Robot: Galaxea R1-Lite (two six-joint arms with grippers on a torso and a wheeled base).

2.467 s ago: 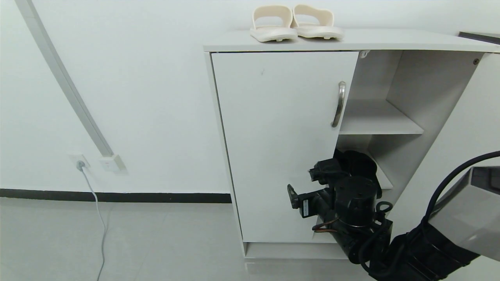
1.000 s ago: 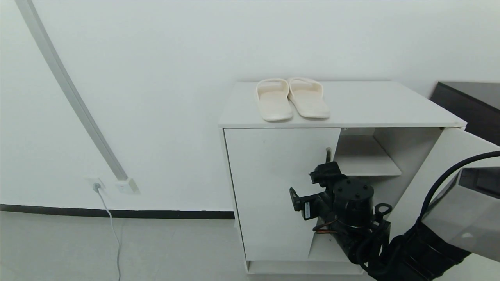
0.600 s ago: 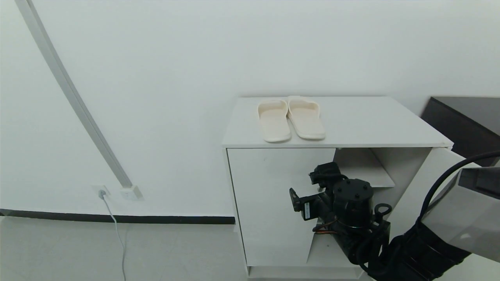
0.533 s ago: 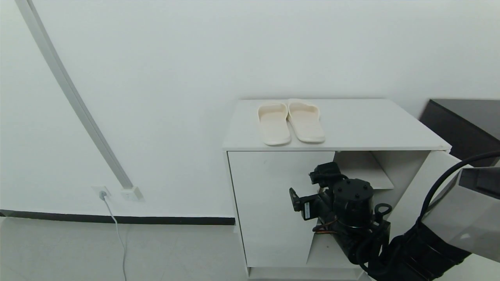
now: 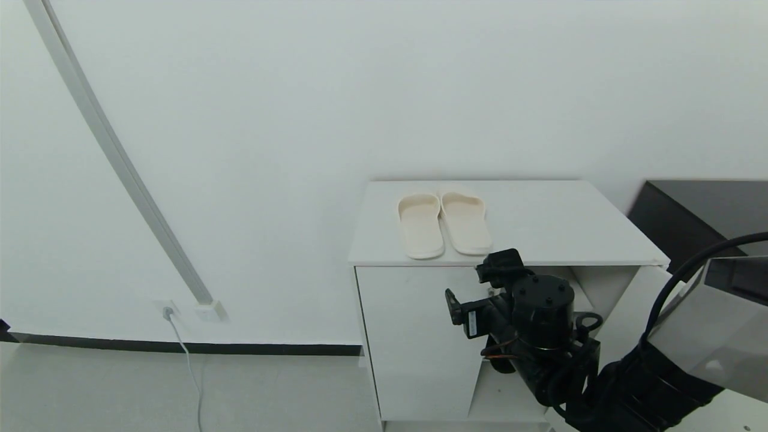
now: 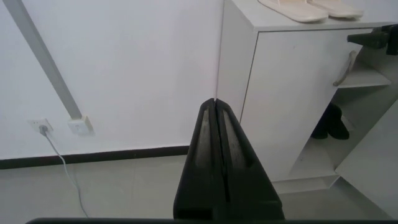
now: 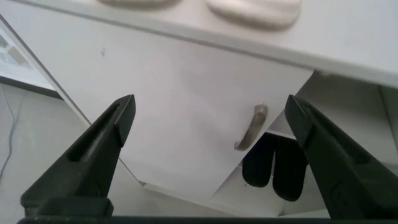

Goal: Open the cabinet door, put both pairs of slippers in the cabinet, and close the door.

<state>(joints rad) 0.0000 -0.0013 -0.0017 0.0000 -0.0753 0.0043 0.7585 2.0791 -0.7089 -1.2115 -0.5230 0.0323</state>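
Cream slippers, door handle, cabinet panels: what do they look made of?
Cream slippers: likely moulded foam or soft rubber. The finish is matt, and each looks like one piece with rounded edges.
Door handle: looks like brushed metal, a silvery curved bar with a dull sheen.
Cabinet: probably laminated board. The panels are flat, white and smooth with square edges, but the core is not visible.

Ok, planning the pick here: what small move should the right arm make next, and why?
Probably lift the open right gripper up over the cream slippers lying atop the cabinet: it hangs below them, facing the cabinet front, and the black slippers already sit inside.
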